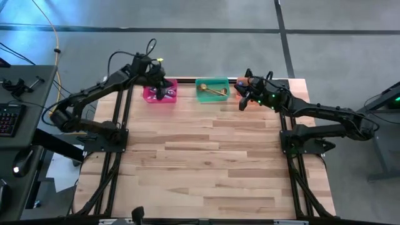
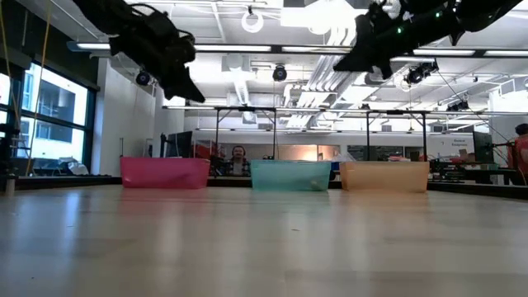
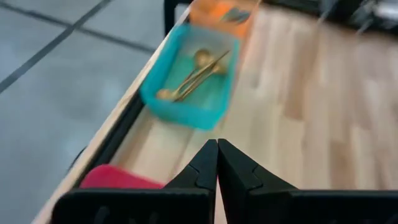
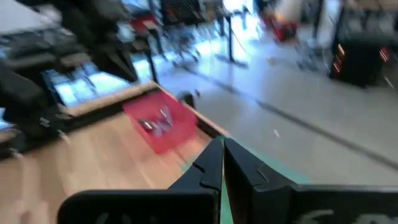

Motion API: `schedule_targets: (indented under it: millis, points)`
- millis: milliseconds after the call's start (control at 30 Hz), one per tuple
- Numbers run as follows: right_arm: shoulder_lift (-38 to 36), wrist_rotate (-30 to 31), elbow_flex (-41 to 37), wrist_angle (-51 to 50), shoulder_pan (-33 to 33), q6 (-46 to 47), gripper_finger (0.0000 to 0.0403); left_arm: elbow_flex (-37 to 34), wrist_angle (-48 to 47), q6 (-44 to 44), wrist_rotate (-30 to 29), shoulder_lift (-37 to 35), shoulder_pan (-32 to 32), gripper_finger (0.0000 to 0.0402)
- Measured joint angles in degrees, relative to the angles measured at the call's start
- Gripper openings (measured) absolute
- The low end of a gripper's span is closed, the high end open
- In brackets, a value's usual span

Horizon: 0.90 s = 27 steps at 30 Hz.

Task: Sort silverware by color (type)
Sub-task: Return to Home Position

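Three plastic bins stand in a row at the table's far edge: pink [image 1: 160,93], green [image 1: 212,89] and orange [image 1: 241,83]. Gold spoons [image 3: 193,74] lie in the green bin [image 3: 186,78]. Silver spoons [image 4: 157,122] lie in the pink bin [image 4: 160,126]. The orange bin [image 3: 224,15] holds dark spoons. My left gripper [image 3: 217,146] is shut and empty, raised above the pink bin [image 2: 165,172]. My right gripper [image 4: 222,144] is shut and empty, raised above the orange bin [image 2: 384,176].
The wooden table [image 1: 206,162] stretches bare toward its near edge. The arms' frames stand at the table's left [image 1: 103,134] and right [image 1: 306,140]. A desk with a keyboard [image 1: 9,119] stands left of the table. A person [image 2: 238,161] shows in the room behind.
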Motion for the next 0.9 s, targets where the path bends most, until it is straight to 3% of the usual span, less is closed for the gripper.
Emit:
schedule_targets:
  millis: [167, 467, 767, 900]
  points:
    - [-0.04, -2.13, 0.02, 3.58, 3.44, -3.58, 0.0, -6.42, 6.55, -5.15, 5.06, -5.43, -0.66, 0.0]
    - [-3.1, -5.49, -1.11, 4.51, 5.96, -5.22, 0.0, -15.45, 15.48, -9.28, 5.28, -15.97, -1.42, 0.0]
    - [-17.97, -5.68, -21.2, 26.69, 5.99, -2.18, 0.0, -19.95, 19.98, -14.99, 6.64, -23.87, -1.9, 0.0]
    - [-24.73, -4.59, -27.07, 31.74, 5.96, -1.38, 0.0, -19.95, 20.39, -15.82, 5.71, -25.27, -2.89, 0.0]
